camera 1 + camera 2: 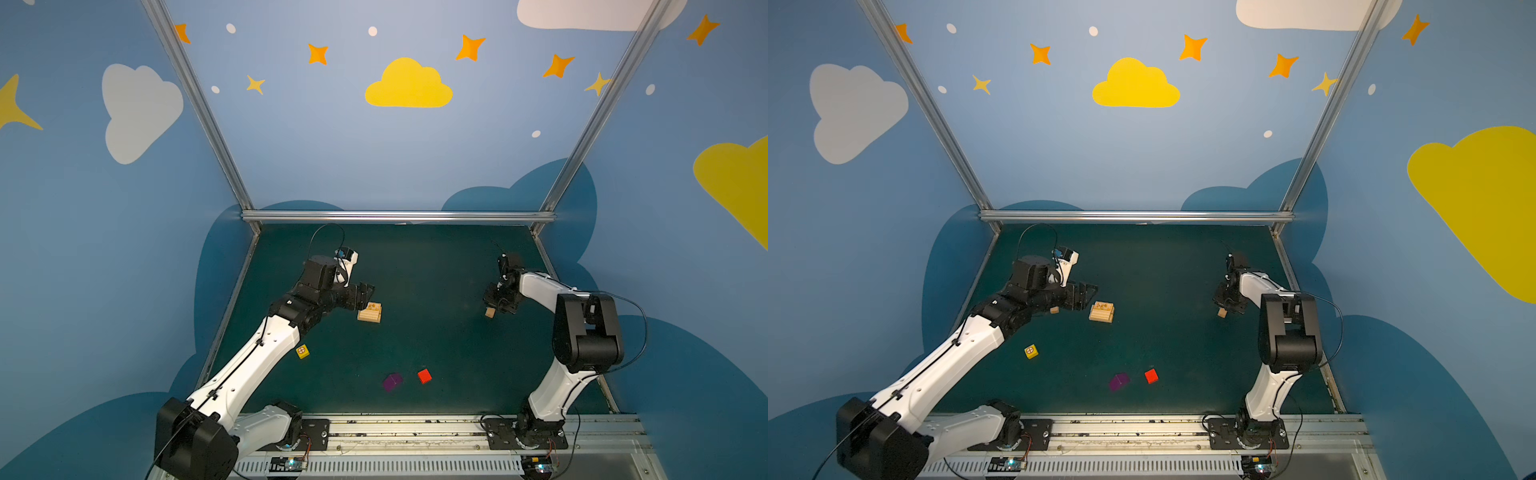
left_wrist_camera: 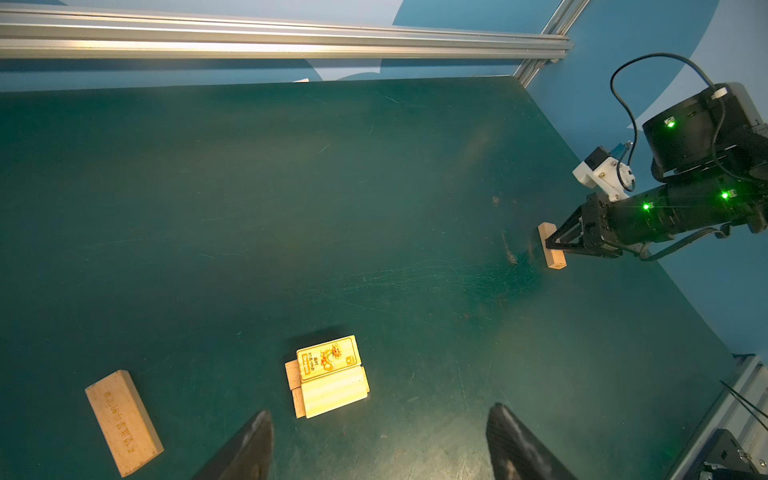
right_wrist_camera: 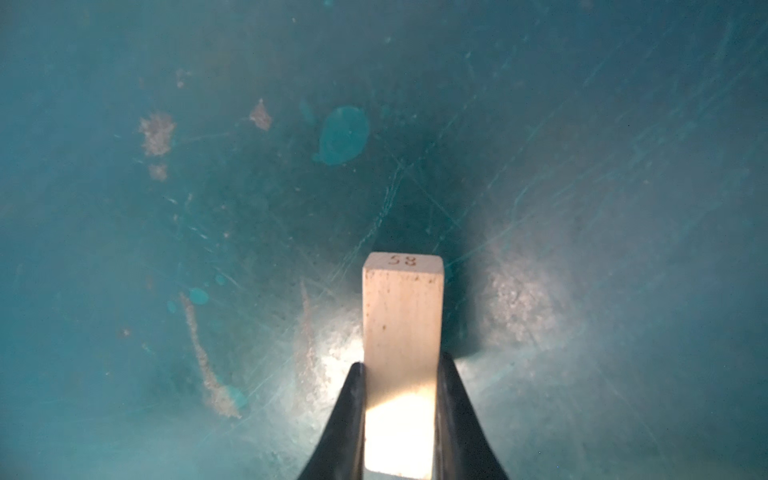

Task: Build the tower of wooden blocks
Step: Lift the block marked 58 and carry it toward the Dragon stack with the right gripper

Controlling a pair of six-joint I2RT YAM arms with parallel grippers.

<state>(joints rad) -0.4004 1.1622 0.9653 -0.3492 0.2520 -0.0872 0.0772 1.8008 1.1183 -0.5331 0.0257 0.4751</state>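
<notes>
Toward the right side of the table (image 1: 436, 266), the right gripper (image 3: 401, 370) is clamping a tan plank (image 3: 401, 316). In the right wrist view both jaws are pressing against the two long sides of the tan plank. Its long axis is running out past the fingertips to an end face marked "58". In both top views the tan plank (image 1: 490, 312) is showing just below the gripper body. Whether its lower end is touching the table cannot be determined.

The tower (image 1: 369, 312) is standing well apart from the right gripper, on the robot's left of it and at about the same depth on the table. In the left wrist view it is showing as a low stepped stack. Pale planks are lying side by side, and an orange-printed plank (image 2: 328, 357) is lying flat on top, offset toward one long edge. The long axis of the stack is running roughly side to side in both top views.

The left gripper (image 2: 380, 409) is hovering just beside the tower on its left, with jaws spread wide and gripping nothing. The left arm is therefore nearer the tower, but the right arm is carrying the next piece.

A loose plank (image 2: 123, 422) is lying flat near the left gripper. A yellow cube (image 1: 302, 351), a purple cube (image 1: 392, 382) and a red cube (image 1: 424, 376) are lying apart, nearer the front of the table.

The coming move is judged to be a leftward carry across the middle of the table. The long axis of the tan plank will probably need to be turned to suit the stack before release.
</notes>
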